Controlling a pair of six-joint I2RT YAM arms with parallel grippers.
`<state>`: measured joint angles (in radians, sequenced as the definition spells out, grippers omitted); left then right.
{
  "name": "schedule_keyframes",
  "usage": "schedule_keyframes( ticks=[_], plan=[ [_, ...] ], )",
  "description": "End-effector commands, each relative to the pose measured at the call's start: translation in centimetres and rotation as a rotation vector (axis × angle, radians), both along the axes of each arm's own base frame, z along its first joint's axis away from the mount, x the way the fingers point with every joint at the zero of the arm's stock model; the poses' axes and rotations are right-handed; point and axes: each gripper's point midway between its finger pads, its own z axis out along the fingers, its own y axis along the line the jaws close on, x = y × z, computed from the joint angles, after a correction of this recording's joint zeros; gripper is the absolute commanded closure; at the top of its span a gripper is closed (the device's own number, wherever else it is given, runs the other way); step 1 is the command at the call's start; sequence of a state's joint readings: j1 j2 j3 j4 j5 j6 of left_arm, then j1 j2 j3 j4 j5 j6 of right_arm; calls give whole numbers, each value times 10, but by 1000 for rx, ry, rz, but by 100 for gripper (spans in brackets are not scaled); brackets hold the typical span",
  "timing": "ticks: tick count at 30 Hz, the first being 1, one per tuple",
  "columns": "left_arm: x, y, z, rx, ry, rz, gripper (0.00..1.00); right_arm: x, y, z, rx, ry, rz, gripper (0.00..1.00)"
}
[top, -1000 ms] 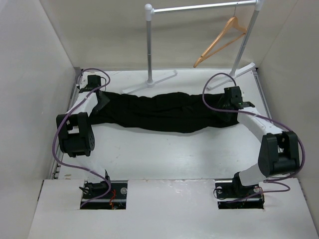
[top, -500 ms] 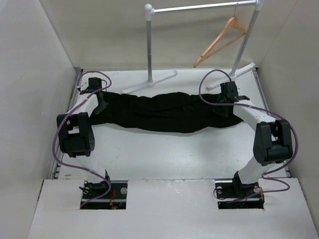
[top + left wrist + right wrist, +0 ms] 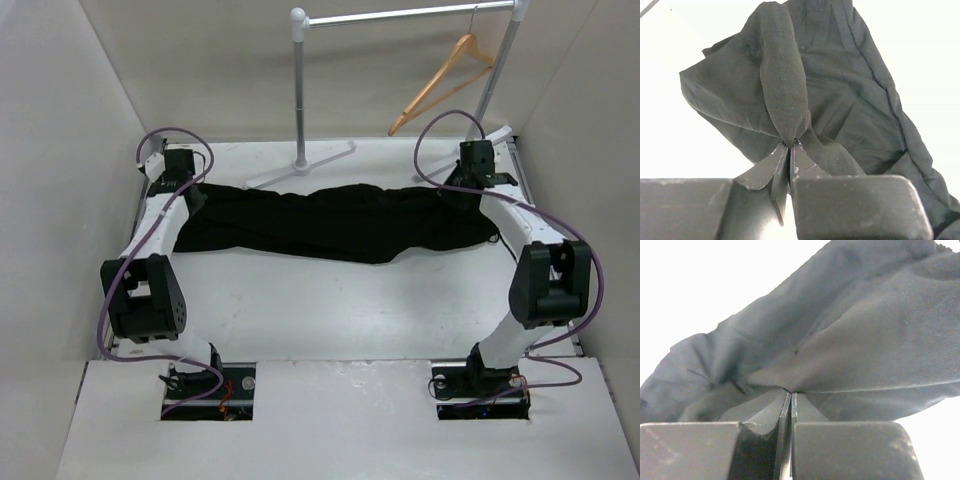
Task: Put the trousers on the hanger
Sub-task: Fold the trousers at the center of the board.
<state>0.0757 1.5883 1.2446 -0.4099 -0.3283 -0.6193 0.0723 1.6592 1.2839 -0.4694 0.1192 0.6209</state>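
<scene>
The trousers (image 3: 330,222) are lying stretched across the far half of the desk (image 3: 330,310), running from 9 o'clock to 3 o'clock in the top view. The left hand (image 3: 790,149) is clamping shut on a narrow ridge of the black cloth at the 9 o'clock end. The right hand (image 3: 790,394) is pinching a flat fold in the same way at the 3 o'clock end. The hanger (image 3: 445,80) is hanging tilted from the rail (image 3: 400,16) at about 1 o'clock, well apart from the cloth.

Both grips are taking only a small bite of cloth. So when the two hands are lifting, the weight of the long garment may be pulling the fabric out of one of them, and that end would be falling back on the desk. The middle part is probably going to sag and drag, and it may be catching on the white foot (image 3: 320,157) of the rail at 12 o'clock. The hanger is resting only by its thin hook, so a push from the cloth may be swinging it or knocking it off the rail
</scene>
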Motion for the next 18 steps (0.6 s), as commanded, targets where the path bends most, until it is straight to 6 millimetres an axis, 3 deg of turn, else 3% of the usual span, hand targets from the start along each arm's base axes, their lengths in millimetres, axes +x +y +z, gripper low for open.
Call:
schedule_keyframes(
  ticks=[1,9,13,15,18],
  plan=[
    [4,17,10,35,-19,54,98,24,-10,18,17,-54,-32,97],
    [51,30,3,61,-1,73,98,79,-12,14,58,-101,-38,97],
    [76,32,-10,93,31,72,96,98,-12,-3,55,-90,-53,91],
    [85,30,-20,101,41,60,90,102,-11,-12,65,-76,-69,84],
    [97,28,-15,114,31,23,67,107,-10,-10,76,-88,-78,67]
  ],
)
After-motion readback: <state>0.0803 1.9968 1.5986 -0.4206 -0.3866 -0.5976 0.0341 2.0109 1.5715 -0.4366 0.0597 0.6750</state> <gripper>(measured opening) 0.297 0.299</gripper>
